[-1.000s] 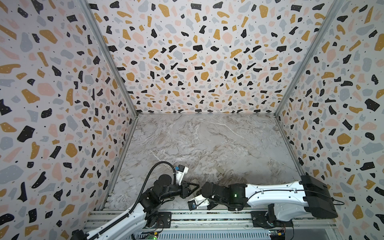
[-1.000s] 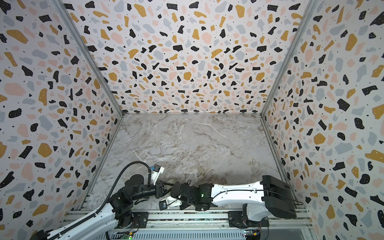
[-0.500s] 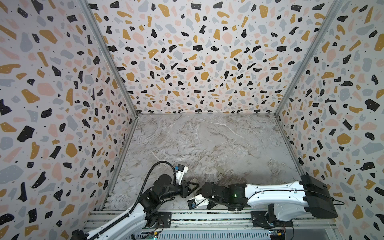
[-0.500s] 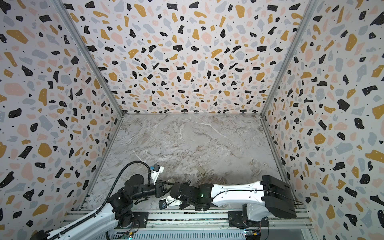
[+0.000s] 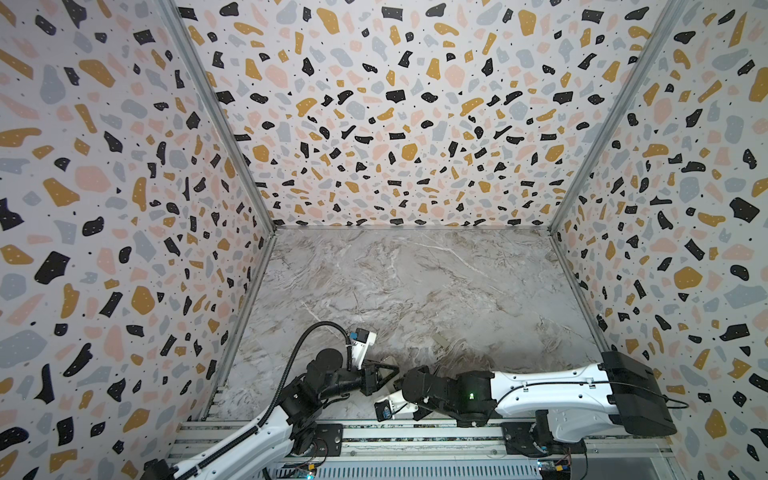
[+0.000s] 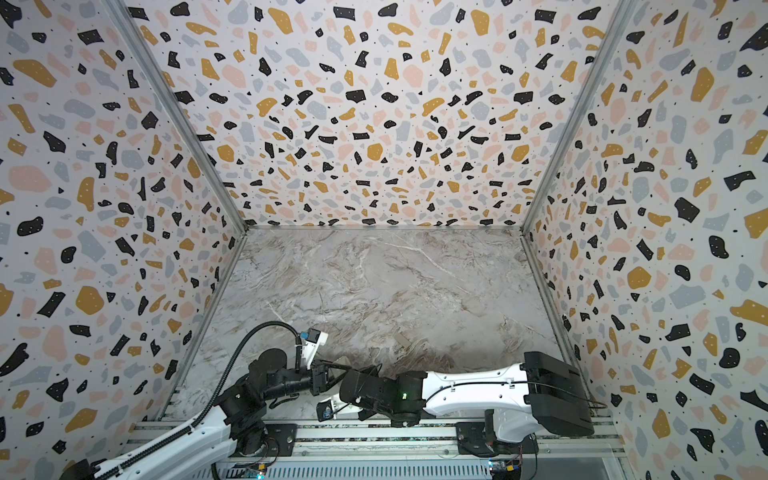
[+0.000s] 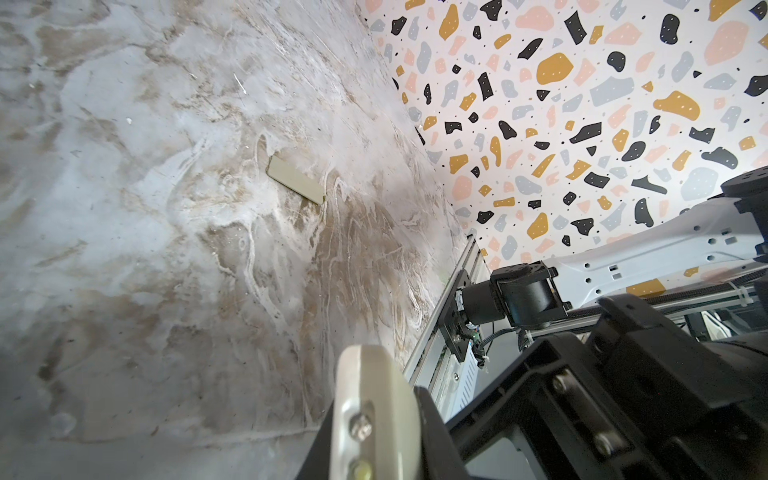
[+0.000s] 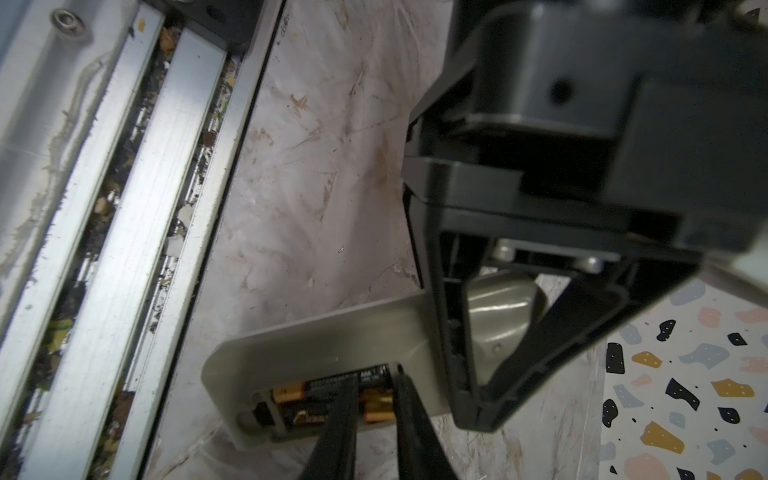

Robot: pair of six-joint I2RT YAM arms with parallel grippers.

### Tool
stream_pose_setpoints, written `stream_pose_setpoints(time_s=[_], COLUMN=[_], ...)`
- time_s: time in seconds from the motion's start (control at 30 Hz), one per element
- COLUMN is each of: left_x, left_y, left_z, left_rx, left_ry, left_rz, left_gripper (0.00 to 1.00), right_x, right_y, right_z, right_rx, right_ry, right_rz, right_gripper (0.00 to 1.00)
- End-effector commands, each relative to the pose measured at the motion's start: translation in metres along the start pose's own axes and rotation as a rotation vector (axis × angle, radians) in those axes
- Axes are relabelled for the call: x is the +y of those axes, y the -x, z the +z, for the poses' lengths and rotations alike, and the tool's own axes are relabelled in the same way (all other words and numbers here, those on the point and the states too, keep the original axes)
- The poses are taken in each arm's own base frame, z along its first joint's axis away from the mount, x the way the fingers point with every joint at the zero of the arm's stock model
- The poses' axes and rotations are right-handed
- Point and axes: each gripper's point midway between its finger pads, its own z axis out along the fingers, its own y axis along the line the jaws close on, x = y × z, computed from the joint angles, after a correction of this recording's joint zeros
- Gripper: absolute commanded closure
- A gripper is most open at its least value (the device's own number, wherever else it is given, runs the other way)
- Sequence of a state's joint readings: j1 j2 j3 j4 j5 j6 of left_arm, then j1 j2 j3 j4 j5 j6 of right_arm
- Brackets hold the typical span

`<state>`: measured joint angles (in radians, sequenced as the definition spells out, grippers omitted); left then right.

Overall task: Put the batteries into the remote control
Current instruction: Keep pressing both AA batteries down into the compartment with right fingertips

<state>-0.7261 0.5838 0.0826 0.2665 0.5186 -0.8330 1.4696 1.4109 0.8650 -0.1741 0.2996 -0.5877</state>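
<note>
We judge loading nearly done: right tool point(image 8: 376, 386), edged closer, nearly closed over seated batteries point(image 8: 299, 395), grip unclear; left tool point(image 5: 384, 374) clamps remote control point(image 8: 332, 332).

Small pale rectangular cover piece point(image 7: 295, 179) lying flat on marbled tabletop point(image 5: 415, 282), terrazzo-patterned walls point(image 5: 374, 104), aluminium rails point(image 8: 124, 187)
</note>
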Motion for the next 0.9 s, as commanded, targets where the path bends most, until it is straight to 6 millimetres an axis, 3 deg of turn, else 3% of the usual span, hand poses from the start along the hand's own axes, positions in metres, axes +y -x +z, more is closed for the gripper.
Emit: stream_pose_setpoints(time_s=[0.0,0.3,0.57,0.87], left_x=[-0.044,-0.044,-0.042,-0.039], left_y=[0.021,0.021,0.019,0.019], left_z=[-0.004,-0.004,-0.003,-0.002], left_rx=[-0.039,-0.038,-0.030,-0.029], left_ry=[-0.143,-0.142,-0.135,-0.119], left_rz=[0.078,0.077,0.073,0.076], left_gripper=[1.00,1.00,1.00,1.00], right_x=[-0.005,-0.004,-0.010,-0.018], right_y=[-0.009,-0.010,0.021,0.029], right_z=[-0.006,-0.006,-0.018,-0.039], right_rx=[0.034,0.039,-0.067,-0.122], right_ry=[-0.027,-0.027,-0.038,-0.067], right_rz=[0.014,0.016,0.013,0.037], right_gripper=[0.82,0.83,0.74,0.75])
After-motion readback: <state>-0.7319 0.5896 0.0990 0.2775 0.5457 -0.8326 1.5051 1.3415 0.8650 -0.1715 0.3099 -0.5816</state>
